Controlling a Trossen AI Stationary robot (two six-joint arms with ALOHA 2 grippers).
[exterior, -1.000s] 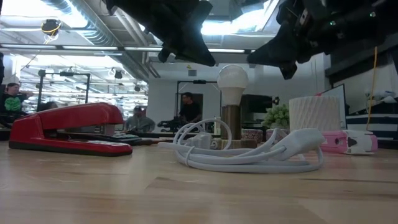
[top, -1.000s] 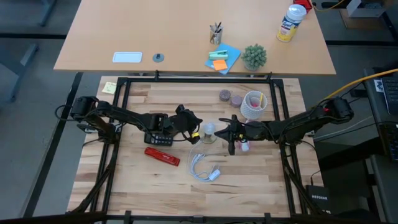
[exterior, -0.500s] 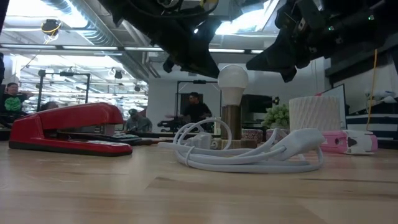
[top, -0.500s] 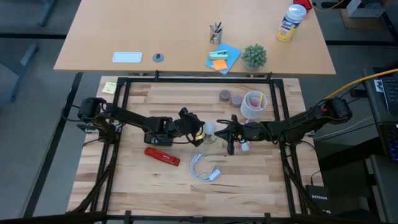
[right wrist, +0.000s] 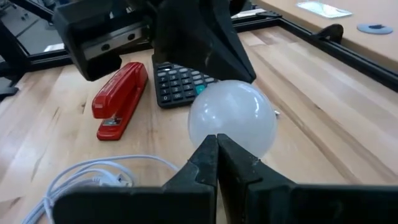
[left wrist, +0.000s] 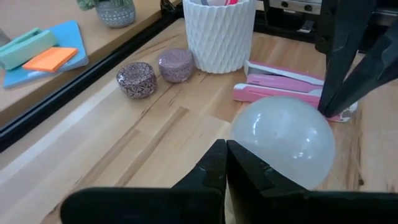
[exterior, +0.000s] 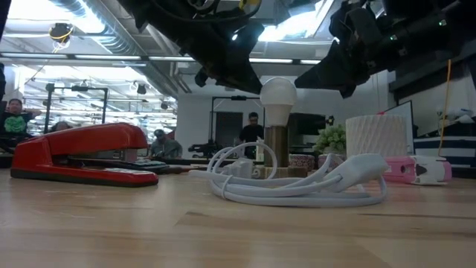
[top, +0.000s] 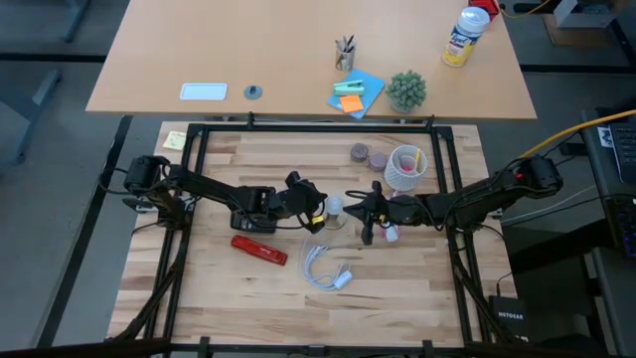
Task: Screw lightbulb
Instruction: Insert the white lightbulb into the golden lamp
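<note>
While people stand behind, the lightbulb (exterior: 278, 94) rises above the wooden table (exterior: 149, 223).

From above, the lightbulb shows between both arms, and its screw end is hidden; people behind it in the low view are just blurs.

White round lightbulb (exterior: 278, 102) upright, screw end down in brown cylindrical holder, mid-table.

Two dark jointed arms; left gripper (top: 320, 214), right gripper (top: 350, 208) with tapered black fingers (left wrist: 214, 171); yellow marking at left wrist.
</note>
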